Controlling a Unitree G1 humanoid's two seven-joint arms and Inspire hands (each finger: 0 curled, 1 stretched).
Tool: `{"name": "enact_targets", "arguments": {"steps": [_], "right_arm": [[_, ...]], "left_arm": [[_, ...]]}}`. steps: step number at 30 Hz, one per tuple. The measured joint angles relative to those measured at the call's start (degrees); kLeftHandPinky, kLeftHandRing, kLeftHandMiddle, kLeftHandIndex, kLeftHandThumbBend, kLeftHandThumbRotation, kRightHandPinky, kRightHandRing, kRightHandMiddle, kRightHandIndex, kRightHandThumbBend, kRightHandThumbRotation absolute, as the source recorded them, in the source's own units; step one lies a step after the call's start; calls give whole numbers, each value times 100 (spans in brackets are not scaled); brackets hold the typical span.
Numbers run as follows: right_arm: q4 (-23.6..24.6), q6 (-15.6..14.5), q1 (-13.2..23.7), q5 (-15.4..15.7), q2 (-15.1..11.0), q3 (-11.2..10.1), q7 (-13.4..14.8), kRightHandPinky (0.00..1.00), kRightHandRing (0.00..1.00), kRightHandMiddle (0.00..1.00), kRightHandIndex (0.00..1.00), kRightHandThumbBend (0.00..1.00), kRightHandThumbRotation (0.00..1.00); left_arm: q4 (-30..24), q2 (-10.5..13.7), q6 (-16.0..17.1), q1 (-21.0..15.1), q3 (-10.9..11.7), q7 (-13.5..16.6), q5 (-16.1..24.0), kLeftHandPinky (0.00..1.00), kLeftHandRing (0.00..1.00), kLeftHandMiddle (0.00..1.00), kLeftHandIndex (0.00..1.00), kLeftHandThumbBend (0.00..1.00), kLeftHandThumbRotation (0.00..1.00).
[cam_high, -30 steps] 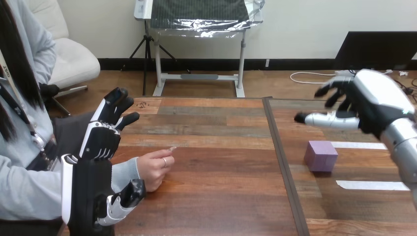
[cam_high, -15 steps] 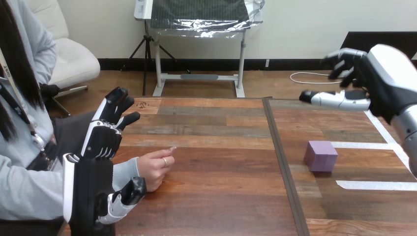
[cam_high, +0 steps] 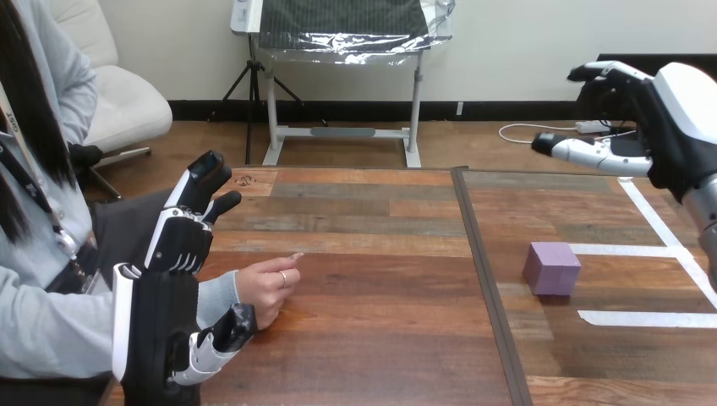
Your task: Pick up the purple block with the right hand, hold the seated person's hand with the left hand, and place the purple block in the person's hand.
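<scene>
Your right hand [cam_high: 672, 123] hangs at 2 o'clock, fingers loosely spread and holding nothing, well apart from the block [cam_high: 551, 267], which sits on the table [cam_high: 380, 279] at 4 o'clock. At 8 o'clock your left hand [cam_high: 173, 247], fingers straight, stands just beside the person's hand [cam_high: 264, 292].

The person's forearm [cam_high: 51, 334] is partly covered by the left robot hand [cam_high: 173, 275], so contact between them cannot be told. The palm of the person's hand [cam_high: 264, 292], just beside that robot hand's thumb, is turned down and hidden. The right robot hand [cam_high: 664, 127] is cut by the right edge. The surface [cam_high: 372, 254] is cut off below both.
</scene>
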State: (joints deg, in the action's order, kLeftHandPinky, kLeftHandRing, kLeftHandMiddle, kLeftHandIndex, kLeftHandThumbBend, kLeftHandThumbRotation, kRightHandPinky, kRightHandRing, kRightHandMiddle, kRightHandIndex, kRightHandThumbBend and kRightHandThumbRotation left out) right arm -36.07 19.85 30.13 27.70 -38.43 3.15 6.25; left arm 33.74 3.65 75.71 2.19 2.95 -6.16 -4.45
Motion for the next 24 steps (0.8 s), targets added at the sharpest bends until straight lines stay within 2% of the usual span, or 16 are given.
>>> {"name": "enact_targets", "arguments": {"steps": [4, 12, 24], "right_arm": [[-527, 250, 216, 2, 4, 54, 130, 73, 78, 81, 84, 100, 80], [-1554, 610, 618, 52, 52, 227, 449, 75, 82, 83, 86, 100, 81], [-2769, 786, 1055, 230, 291, 568, 929, 77, 87, 85, 88, 100, 82]], "left_arm": [[0, 0, 0, 0, 1, -4, -6, 83, 90, 92, 89, 100, 79], [0, 1, 1, 0, -1, -33, -49, 83, 90, 92, 89, 100, 78], [0, 4, 9, 0, 13, -48, -49, 82, 89, 92, 89, 100, 79]]}}
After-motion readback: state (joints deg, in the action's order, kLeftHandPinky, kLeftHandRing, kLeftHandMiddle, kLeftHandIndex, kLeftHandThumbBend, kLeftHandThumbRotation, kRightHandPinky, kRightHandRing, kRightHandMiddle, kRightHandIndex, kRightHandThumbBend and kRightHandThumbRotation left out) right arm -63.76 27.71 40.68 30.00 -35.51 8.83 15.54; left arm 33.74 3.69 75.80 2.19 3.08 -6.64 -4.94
